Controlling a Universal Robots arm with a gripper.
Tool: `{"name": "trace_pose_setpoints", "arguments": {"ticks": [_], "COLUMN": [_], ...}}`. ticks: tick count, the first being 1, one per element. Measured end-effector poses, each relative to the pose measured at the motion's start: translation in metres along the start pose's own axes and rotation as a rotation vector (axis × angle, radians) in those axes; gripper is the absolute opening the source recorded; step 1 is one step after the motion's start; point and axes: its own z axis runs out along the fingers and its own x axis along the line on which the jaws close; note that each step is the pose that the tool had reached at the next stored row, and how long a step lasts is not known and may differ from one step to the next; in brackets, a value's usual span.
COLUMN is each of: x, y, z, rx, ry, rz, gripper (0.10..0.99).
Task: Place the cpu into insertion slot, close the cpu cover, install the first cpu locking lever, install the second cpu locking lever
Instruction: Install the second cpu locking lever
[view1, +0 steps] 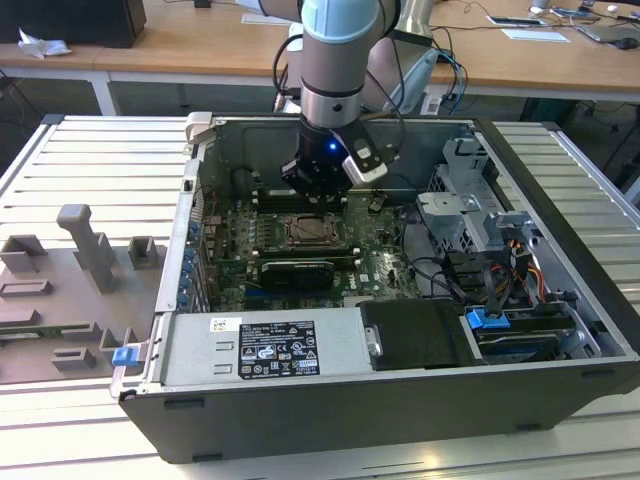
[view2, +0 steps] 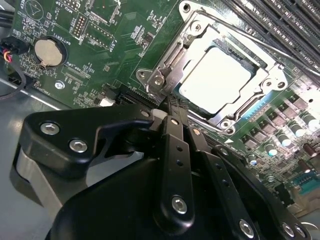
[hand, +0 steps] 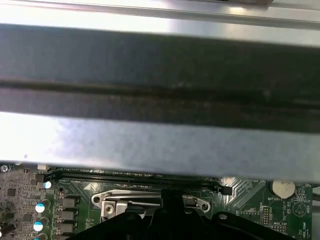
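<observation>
End effector: my black jointed end effector (view2: 172, 107) hangs low inside the open grey computer case (view1: 330, 410); in the second wrist view its fingers look pressed together into one narrow tip, pinching nothing I can make out.
Chip: the small square cpu with its pale silvery face (view2: 215, 82) lies seated flat in the insertion slot (view2: 252, 60), the metal-rimmed square socket on the green circuit board (view2: 100, 60).
Cover: the silver square cpu cover frame (view2: 200, 42) appears folded down around the chip, its cut-out showing the pale face.
Contact point: my tip sits just beside the socket's near edge, at the hinge-and-lever hardware (view2: 160, 75); I cannot tell whether it touches.
Step in hand: I judge this to be lever work, with the chip placed and the cover shut.
Doing it well: press on the lever wire only, stay off the chip face, and move slowly along the socket's edge so nothing slips onto the board.
Bystanders: the long black memory slots (view2: 280, 20) lie beyond the socket.
</observation>
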Motion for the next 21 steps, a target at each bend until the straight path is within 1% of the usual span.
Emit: {"name": "trace_pose_setpoints", "arguments": {"ticks": [4,9,13,14,16,21], "x": [0.0001,0.0002,0.0000,0.0000,-0.0001,0.0005], "y": [-0.0020,-0.0022,-0.0016,-0.0013,-0.0015,-0.0096], "z": [-0.0001,-0.0018,-0.0091,-0.0131,-0.0142,-0.0148], "rx": [0.000,0.000,0.000,0.000,0.000,0.000], "ry": [0.0000,0.0001,0.0000,0.0000,-0.0001,0.0000], "rz": [0.000,0.000,0.000,0.000,0.000,0.000], "gripper": [0.106,0.106,0.106,0.106,0.106,0.106]}}
